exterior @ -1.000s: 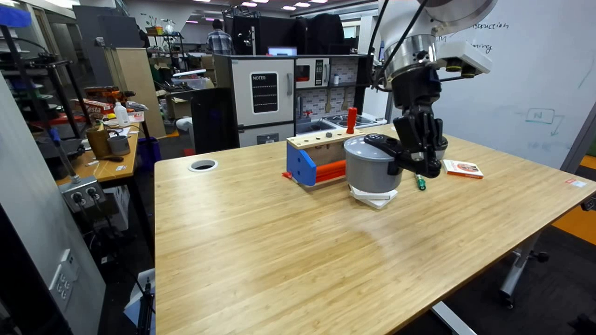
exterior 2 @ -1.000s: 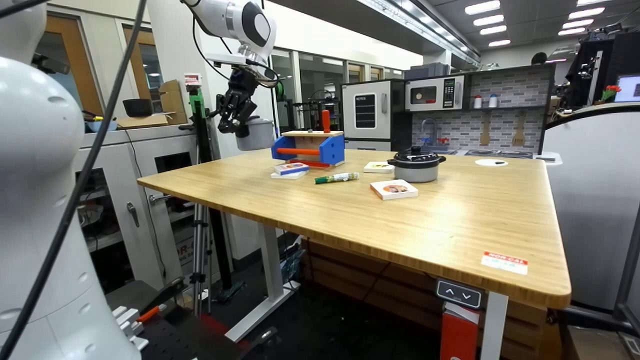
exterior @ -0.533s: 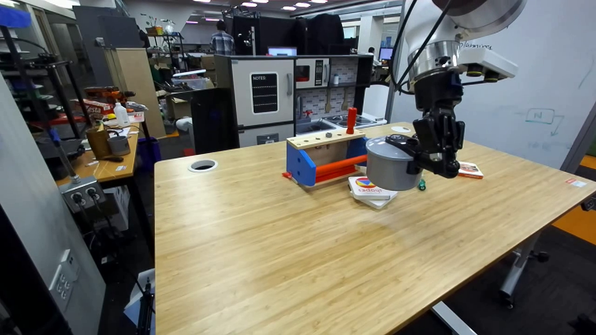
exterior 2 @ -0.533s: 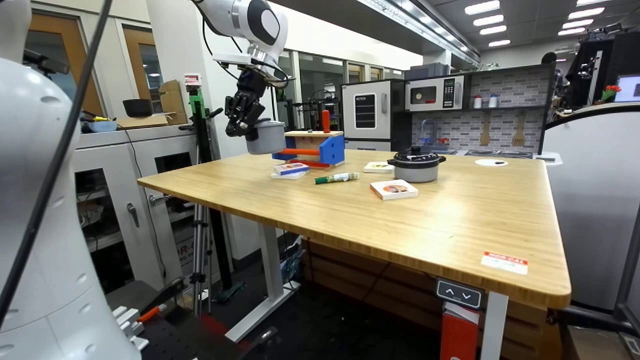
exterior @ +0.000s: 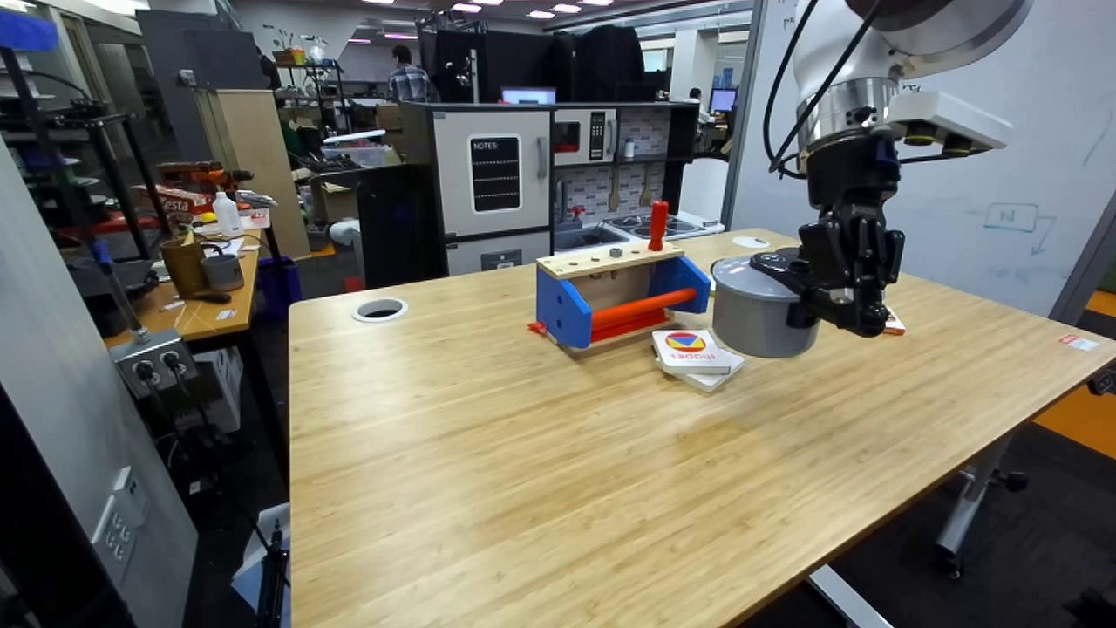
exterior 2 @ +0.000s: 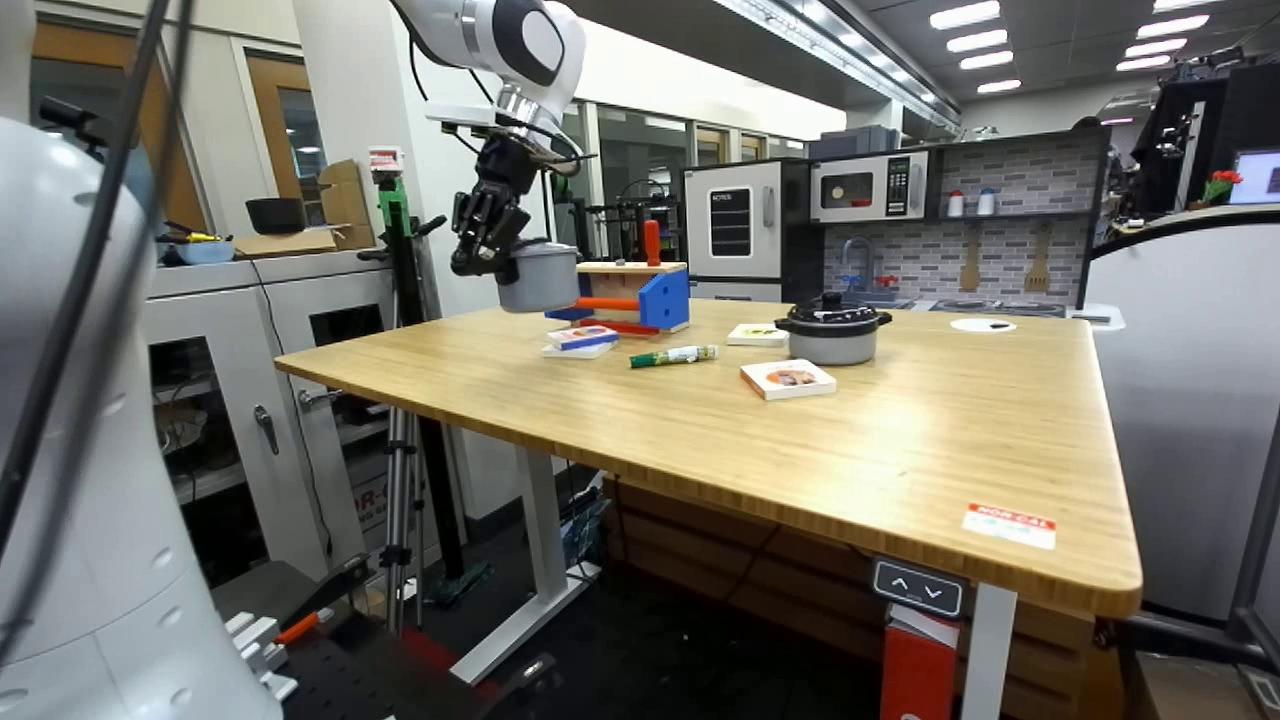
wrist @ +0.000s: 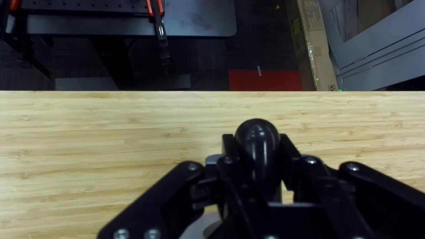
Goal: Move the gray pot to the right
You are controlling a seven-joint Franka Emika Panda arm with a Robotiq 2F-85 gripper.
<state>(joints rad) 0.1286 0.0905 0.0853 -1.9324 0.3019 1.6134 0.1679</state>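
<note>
The gray pot (exterior: 757, 316) is a short cylinder with a lid and a long black handle. It also shows in an exterior view (exterior 2: 542, 278). My gripper (exterior: 859, 310) is shut on the black handle, and the pot hangs upright above the table. In the wrist view the rounded end of the handle (wrist: 258, 139) sticks out between the two fingers of my gripper (wrist: 256, 149). A small part of the pot (wrist: 199, 227) shows at the bottom edge there; the rest is hidden by the gripper.
A blue and orange toy box (exterior: 567, 307) stands beside the pot, with stacked small books (exterior: 693, 356) before it. A marker (exterior 2: 675, 356), more books (exterior 2: 788, 380) and a black-lidded pot (exterior 2: 833, 345) are on the table (exterior 2: 900, 450). The table edge (wrist: 132, 91) crosses the wrist view.
My gripper and the held pot have moved right in both exterior views, clear of the toy box in one of them. The top book and the orange bar of the toy box are uncovered.
</note>
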